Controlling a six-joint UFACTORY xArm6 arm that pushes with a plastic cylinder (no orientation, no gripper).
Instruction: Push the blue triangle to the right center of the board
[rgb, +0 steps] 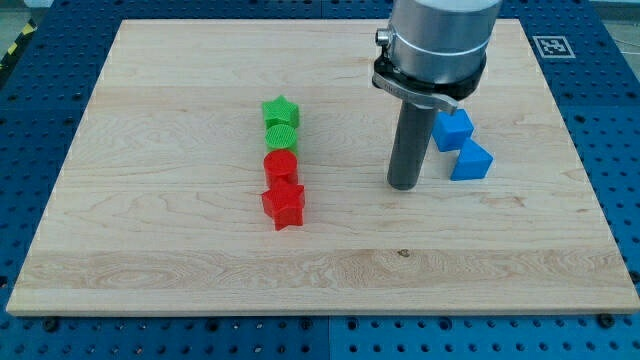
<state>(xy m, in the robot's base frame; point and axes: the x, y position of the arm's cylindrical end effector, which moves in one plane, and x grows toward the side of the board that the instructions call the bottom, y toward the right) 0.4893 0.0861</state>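
Tip (403, 186) of your rod is sitting just left of the blue triangle (471, 161); no gripper is showing, state unknown.

My tip (404, 186) sits just left of the blue triangle (471, 160) (another blue block (452, 129) touches it); red and green blocks are well left.

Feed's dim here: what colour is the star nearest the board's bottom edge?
Red star, clearest in the camera view.
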